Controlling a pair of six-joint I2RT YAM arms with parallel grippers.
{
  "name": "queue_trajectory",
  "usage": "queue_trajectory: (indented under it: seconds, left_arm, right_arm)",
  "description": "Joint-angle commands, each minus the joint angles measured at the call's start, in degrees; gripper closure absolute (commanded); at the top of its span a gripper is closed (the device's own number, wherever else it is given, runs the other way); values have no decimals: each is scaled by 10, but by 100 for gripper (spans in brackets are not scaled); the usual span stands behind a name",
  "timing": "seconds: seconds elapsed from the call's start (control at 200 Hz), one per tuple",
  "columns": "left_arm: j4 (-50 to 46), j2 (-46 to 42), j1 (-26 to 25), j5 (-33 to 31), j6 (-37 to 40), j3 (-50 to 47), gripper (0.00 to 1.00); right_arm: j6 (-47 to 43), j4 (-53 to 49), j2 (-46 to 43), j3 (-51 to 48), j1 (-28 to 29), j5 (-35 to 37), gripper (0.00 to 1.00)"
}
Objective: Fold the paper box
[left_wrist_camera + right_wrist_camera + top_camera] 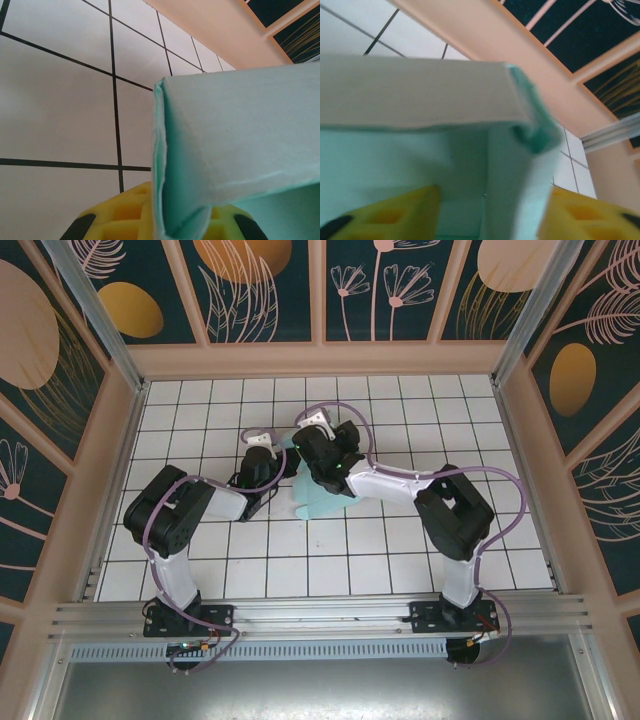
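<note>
Left claw (pixel 182 227) is clamped on the paper box (pixel 240 125). Your yellow fingers (pixel 117 215) sit either side of an upright corner fold, and from there a raised wall runs off to the claw's right, its long edge roughly level. Right claw (pixel 492 215) stands open, its fingers spread astride another upright wall with the box floor showing between them. From above, the box lies on the white tiled table (pixel 400 560) between both claws and reaching back toward your base, partly under your right arm (pixel 400 485). You can't call its long axis from there.
</note>
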Motion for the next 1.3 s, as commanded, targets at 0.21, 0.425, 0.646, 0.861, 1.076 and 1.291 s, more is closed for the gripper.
queue_trajectory:
  seconds: [0.21,0.425,0.646,0.861,1.076,1.291]
  left_arm:
    - [25,8,-4,21,-16,35,100]
    - [7,5,-4,12,-8,40,100]
    - [-53,-16,-4,15,25,51,100]
    - [-279,-63,-4,-29,133,112,100]
    - [-507,-99,-4,-60,255,197,100]
    - [-730,-104,-4,-38,367,278,100]
  right_arm:
    - [51,12,-96,-30,-3,-131,22]
    - [73,30,-159,-57,-5,-197,22]
    - [128,49,-226,-88,-26,-246,22]
    - [247,33,-298,-138,-123,-383,22]
    - [299,54,-350,-199,-202,-500,23]
    - [271,47,-350,-211,-220,-526,23]
